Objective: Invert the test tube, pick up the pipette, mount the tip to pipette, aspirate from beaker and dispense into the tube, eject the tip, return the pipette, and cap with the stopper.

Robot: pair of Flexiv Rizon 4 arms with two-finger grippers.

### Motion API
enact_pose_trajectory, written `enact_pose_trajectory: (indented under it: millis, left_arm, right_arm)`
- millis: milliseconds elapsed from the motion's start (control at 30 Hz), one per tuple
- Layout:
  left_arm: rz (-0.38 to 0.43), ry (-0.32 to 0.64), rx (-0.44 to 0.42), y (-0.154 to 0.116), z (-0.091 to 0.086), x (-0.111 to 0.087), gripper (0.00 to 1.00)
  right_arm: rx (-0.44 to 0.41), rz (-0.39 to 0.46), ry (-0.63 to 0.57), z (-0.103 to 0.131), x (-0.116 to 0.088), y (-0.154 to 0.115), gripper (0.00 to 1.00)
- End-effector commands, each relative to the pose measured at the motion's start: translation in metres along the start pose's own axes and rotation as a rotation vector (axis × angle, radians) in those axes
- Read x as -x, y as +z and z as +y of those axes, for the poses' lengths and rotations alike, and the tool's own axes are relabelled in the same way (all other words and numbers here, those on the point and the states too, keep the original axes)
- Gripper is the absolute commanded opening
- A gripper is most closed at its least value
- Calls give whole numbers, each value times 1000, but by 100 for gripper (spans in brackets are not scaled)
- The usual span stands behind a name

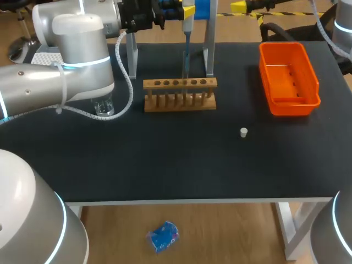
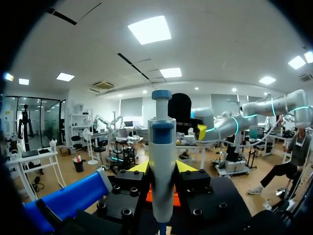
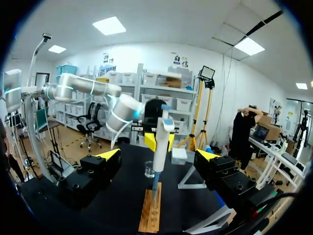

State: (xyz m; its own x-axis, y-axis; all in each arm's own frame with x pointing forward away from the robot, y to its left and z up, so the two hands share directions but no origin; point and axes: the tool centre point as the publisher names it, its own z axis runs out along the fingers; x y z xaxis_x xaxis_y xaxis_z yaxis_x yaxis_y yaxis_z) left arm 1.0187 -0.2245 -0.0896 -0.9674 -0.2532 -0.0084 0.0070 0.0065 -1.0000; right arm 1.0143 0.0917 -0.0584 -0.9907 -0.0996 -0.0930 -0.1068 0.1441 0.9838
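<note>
The wooden rack stood at the upper middle of the head view, its row of holes facing up. The pipette hung upright over it, its thin lower end reaching down to a hole right of the rack's middle. Whether a test tube stood in that hole could not be told. A clear beaker sat at the left, half under the left arm, and its contents could not be made out. The orange bin lay at the upper right. The white stopper stood alone on the black table, right of centre.

The left wrist view showed the left gripper clamped on the pipette's body, with a yellow tip on either side below the blue plunger cap. The right wrist view showed the right gripper. Its fingers were spread wide and touched nothing. The rack stood ahead of it, and the beaker stood beyond the rack.
</note>
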Motion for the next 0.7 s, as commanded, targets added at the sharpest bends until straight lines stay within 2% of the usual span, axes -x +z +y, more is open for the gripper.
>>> enact_pose_trajectory:
  millis: [33, 533, 700]
  left_arm:
    - [-4, 1, -1, 1, 0, -1, 0]
    - [-4, 1, -1, 1, 0, -1, 0]
    - [-4, 1, -1, 1, 0, -1, 0]
  right_arm:
    - [7, 39, 9, 14, 10, -2, 100]
    - [8, 43, 11, 15, 10, 0, 100]
    - [69, 86, -2, 37, 19, 14, 100]
